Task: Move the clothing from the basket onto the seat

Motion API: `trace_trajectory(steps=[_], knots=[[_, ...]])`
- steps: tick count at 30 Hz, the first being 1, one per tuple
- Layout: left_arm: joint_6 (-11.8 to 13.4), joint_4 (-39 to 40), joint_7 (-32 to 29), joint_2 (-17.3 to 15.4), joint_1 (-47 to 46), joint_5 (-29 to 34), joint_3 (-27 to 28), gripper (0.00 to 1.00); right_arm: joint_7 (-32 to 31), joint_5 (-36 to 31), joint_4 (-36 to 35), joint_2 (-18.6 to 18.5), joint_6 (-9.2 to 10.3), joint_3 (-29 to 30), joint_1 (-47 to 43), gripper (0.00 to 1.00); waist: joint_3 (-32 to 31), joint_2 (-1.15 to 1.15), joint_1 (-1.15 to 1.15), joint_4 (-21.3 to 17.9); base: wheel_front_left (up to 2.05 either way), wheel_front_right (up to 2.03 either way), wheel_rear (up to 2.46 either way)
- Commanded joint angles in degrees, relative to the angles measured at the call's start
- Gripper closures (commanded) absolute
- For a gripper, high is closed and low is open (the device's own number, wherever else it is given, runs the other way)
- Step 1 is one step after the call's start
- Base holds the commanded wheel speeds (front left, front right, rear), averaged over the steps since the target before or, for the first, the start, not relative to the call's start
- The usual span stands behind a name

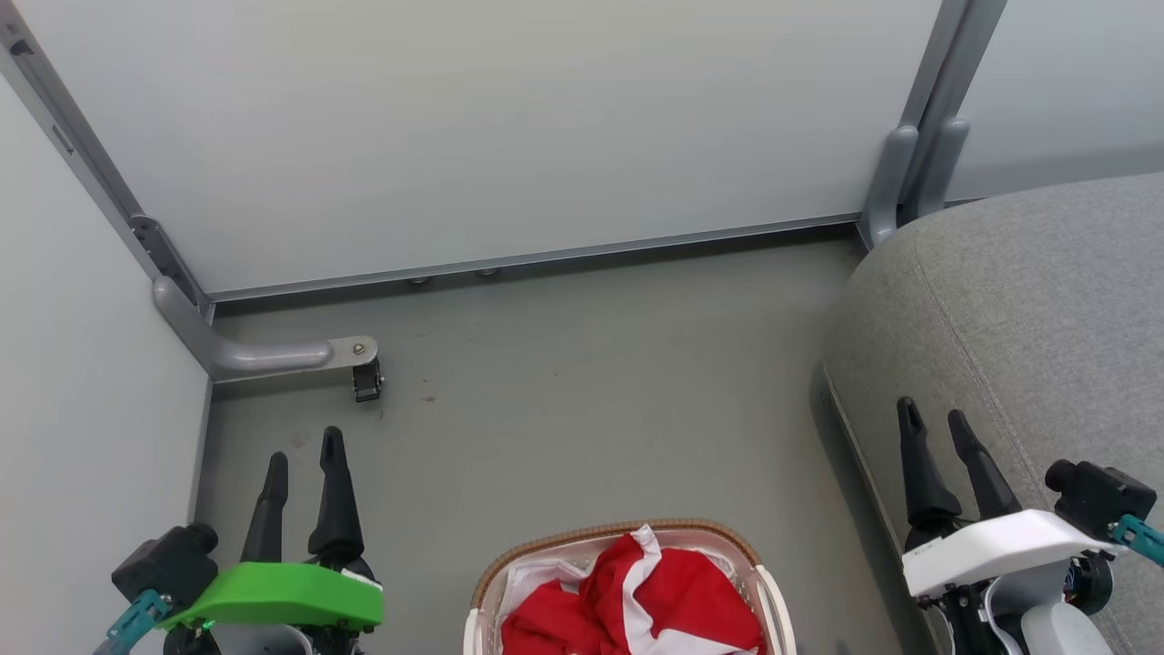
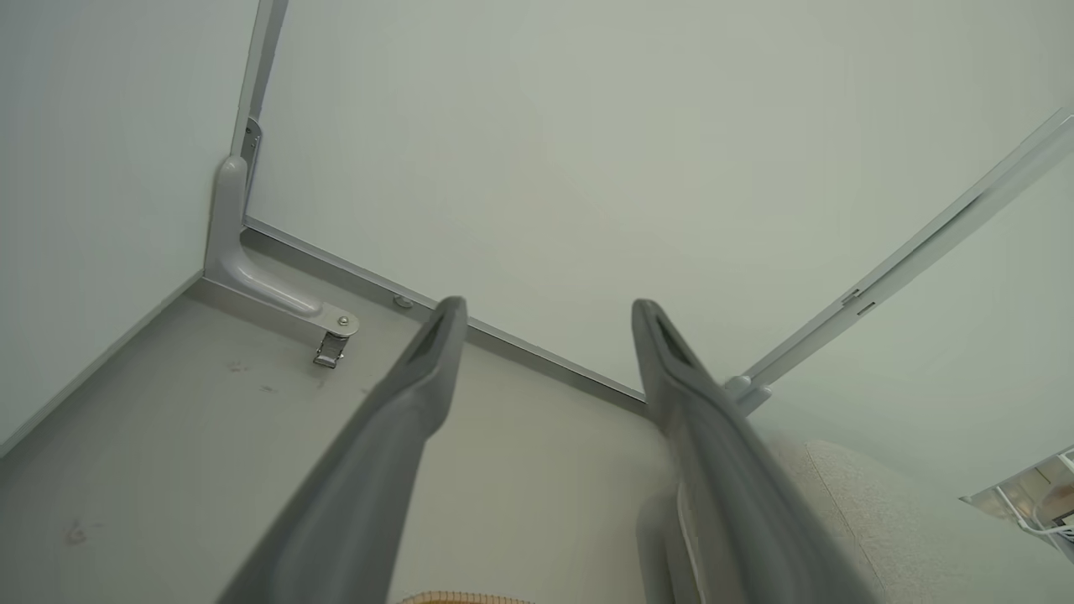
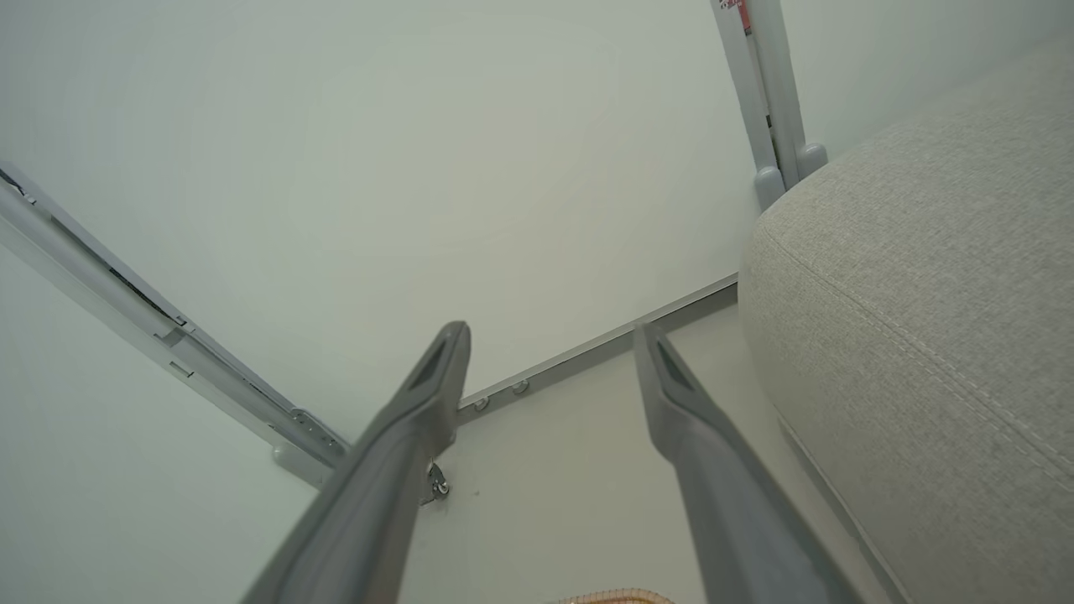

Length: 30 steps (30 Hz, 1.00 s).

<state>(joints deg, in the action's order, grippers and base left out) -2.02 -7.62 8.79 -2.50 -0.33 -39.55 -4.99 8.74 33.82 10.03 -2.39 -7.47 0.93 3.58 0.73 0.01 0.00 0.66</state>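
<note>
Clothing (image 1: 655, 596) heaped in basket (image 1: 509, 569); seat (image 1: 1028, 309) just right.

Clothing (image 1: 637, 596) in basket (image 1: 618, 532) on floor (image 1: 564, 400); seat (image 1: 1028, 309) right of basket.

Soft red clothing (image 1: 677, 596), woven-rimmed plastic basket (image 1: 618, 532), coarse fabric seat (image 1: 1028, 309).
</note>
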Motion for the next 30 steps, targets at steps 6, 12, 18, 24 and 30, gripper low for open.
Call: trace_trajectory(steps=[6,12,18,24,30], knots=[[0.53,-0.43,1.29,-0.43,0.95,3.76,-0.70,0.00,1.33,-4.52,0.29,-0.43,-0.03,-0.56,-0.72,0.00,-0.08,-0.01,0.00,0.16,0.00,0.00,0.00],[0.94,-1.15,2.06,-0.45,1.45,6.21,-1.42,0.00,2.12,-8.07,0.82,-0.44,-0.03,-0.74,-1.27,0.00,-0.28,-0.01,0.00,0.29,0.00,0.00,0.00],[1.36,-1.95,2.84,-0.47,2.25,8.51,-2.01,0.00,2.93,-11.31,1.24,-0.47,-0.02,-1.21,-1.68,0.00,-0.55,-0.01,0.00,0.41,0.00,0.00,0.00],[1.61,-2.77,3.57,-0.48,2.70,10.72,-2.42,0.00,3.64,-14.31,1.45,-0.51,-0.03,-1.70,-1.98,0.00,-0.72,-0.01,0.00,0.55,0.00,0.00,0.00],[1.93,-3.53,4.22,-0.50,3.11,12.67,-2.70,0.00,4.29,-17.05,1.71,-0.54,-0.03,-2.11,-2.27,0.00,-0.76,-0.01,0.00,0.67,0.00,0.00,0.00]])
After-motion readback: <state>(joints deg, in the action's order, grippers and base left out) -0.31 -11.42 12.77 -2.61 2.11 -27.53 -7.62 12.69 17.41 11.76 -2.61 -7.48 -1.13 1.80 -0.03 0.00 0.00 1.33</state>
